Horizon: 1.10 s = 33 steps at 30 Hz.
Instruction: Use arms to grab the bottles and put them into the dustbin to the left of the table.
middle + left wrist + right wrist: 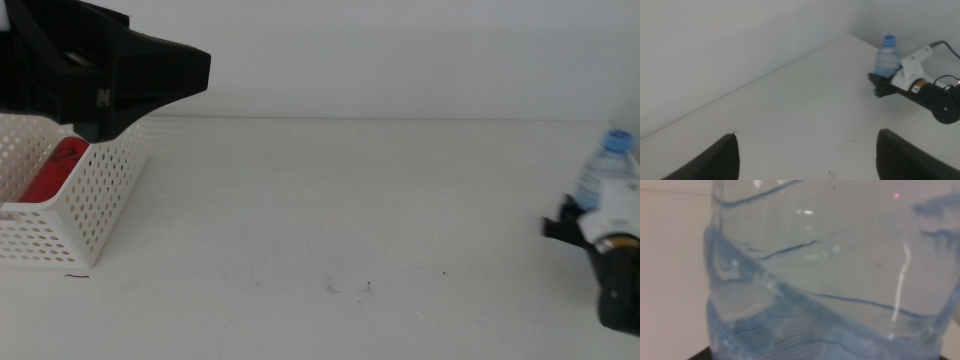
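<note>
The clear water bottle (606, 168) with a blue cap stands upright at the table's far right edge. My right gripper (578, 224) is right up against its lower part, and the bottle (815, 270) fills the right wrist view. From the left wrist view the bottle (887, 56) and the right gripper (881, 86) at its base are visible across the table. My left gripper (185, 70) hovers open and empty above the dustbin (100, 205) at the left, its two tips wide apart (807, 134). A red can (45, 178) lies inside the dustbin.
The white table (350, 220) stretches between the dustbin and the bottle, with a few dark specks (365, 288) near the front. A pale wall stands behind the table's far edge.
</note>
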Available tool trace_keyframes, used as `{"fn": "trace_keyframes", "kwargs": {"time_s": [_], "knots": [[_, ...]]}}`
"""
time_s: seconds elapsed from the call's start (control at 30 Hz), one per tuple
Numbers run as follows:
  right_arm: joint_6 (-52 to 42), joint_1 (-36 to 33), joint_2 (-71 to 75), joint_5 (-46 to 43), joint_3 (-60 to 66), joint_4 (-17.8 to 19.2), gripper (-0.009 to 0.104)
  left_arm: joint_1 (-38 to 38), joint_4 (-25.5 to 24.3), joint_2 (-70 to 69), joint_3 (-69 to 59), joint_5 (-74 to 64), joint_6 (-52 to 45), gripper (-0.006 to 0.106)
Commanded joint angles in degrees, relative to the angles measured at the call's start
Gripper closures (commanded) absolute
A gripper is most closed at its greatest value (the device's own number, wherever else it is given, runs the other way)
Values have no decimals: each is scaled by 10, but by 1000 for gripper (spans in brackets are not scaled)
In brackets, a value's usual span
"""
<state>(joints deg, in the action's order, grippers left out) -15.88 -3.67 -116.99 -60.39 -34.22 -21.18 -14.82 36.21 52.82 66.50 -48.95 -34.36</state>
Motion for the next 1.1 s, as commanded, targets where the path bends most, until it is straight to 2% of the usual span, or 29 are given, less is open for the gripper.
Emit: {"fn": "trace_keyframes", "kwargs": {"time_s": [0.0,0.07,0.23,0.43,0.5,0.83,0.9,0.97,1.0,1.07], "knots": [[-29,-47,43,-18,-23,19,98,-4,1,-1,0,4,2,7],[-25,-89,64,48,-61,48,98,-4,1,-1,0,4,2,7],[74,-186,31,256,-249,179,98,-4,1,-1,0,4,2,7],[171,-255,-94,312,-451,313,98,-4,1,-1,0,8,2,7],[206,-275,-134,313,-500,330,98,-4,1,-1,0,8,2,7],[210,-300,-195,276,-523,330,98,-4,-3,-1,0,8,2,7],[210,-300,-199,280,-523,332,94,-4,-3,-1,0,8,2,7],[210,-300,-199,290,-523,332,80,-4,-3,-1,0,8,2,7],[225,-300,-198,297,-523,332,38,-4,-3,-1,0,8,2,7],[241,-300,-185,328,-519,332,13,-4,-3,-1,0,8,2,7]]}}
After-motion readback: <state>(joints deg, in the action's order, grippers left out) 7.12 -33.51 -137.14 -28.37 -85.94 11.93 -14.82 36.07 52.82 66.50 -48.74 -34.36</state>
